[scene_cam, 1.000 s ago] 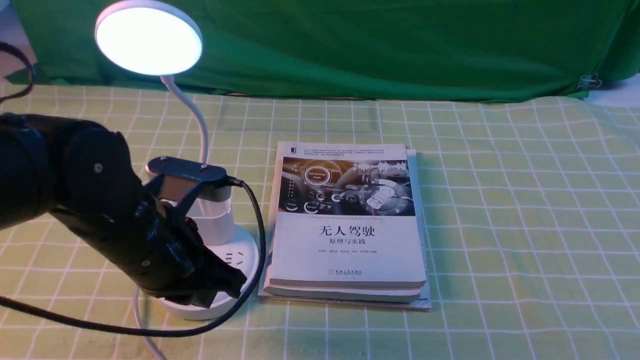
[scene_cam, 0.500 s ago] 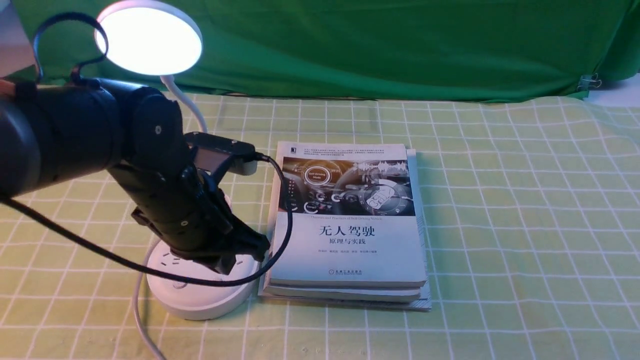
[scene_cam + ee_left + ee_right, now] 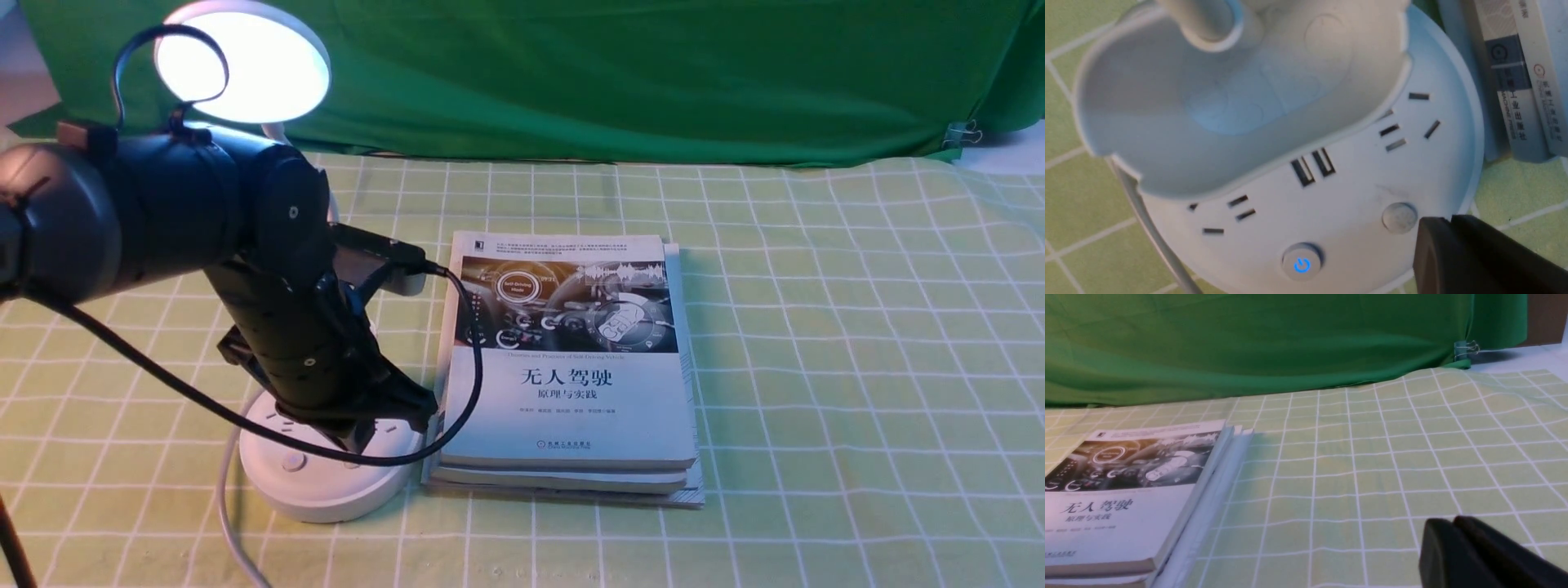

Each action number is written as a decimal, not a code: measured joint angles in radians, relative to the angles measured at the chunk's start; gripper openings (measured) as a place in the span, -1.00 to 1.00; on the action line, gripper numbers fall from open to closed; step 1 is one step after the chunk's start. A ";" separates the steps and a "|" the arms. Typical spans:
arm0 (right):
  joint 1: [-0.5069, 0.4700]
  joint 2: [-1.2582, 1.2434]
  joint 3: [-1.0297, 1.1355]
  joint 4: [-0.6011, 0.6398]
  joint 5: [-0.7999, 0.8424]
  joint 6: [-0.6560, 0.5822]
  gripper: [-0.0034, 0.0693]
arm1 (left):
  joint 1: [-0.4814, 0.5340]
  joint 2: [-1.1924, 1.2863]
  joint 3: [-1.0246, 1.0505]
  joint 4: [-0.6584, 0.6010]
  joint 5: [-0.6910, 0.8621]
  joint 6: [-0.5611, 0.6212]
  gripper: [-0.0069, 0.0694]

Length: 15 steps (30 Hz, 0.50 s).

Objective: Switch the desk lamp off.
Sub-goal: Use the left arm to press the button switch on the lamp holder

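The white desk lamp stands at the left of the front view, its round disc head lit, its round base on the cloth. My left gripper is shut and empty, its tips over the right part of the base. In the left wrist view the shut tips sit just beside the plain round button. The power button glows blue. The cup holder rises behind the sockets. My right gripper is shut and empty above bare cloth.
A stack of books lies close against the right of the lamp base. The lamp's white cord and my arm's black cable run near the base. A green backdrop hangs behind the checked tablecloth.
My left arm has lifted and swung right and back, from covering the front of the base to its right side. The lamp head stays lit.
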 joint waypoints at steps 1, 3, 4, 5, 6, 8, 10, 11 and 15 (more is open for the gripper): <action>0.000 0.000 0.000 0.000 0.000 0.002 -0.83 | 0.000 0.009 0.000 0.001 0.000 -0.001 -0.80; 0.000 0.000 0.000 0.000 0.000 0.000 -0.83 | 0.000 0.035 0.000 0.013 -0.004 -0.001 -0.80; 0.000 0.000 0.000 0.000 0.000 0.000 -0.83 | 0.000 0.051 0.000 0.020 -0.011 -0.001 -0.80; 0.000 0.000 0.000 0.000 0.002 0.000 -0.83 | 0.000 0.068 0.000 0.024 -0.018 -0.002 -0.80; 0.000 0.000 0.000 0.000 0.002 0.000 -0.83 | 0.000 0.081 -0.004 0.023 -0.016 -0.003 -0.80; 0.000 0.000 0.000 0.000 0.002 0.000 -0.83 | 0.000 0.090 -0.012 0.023 -0.014 -0.004 -0.80; 0.000 0.000 0.000 0.000 0.002 0.000 -0.83 | 0.000 0.094 -0.015 0.023 -0.012 -0.006 -0.80; 0.000 0.000 0.000 0.000 0.002 0.000 -0.83 | 0.000 0.094 -0.016 0.023 -0.011 -0.006 -0.80; 0.000 0.000 0.000 0.000 0.002 0.000 -0.83 | 0.000 0.080 -0.015 0.025 -0.011 -0.006 -0.80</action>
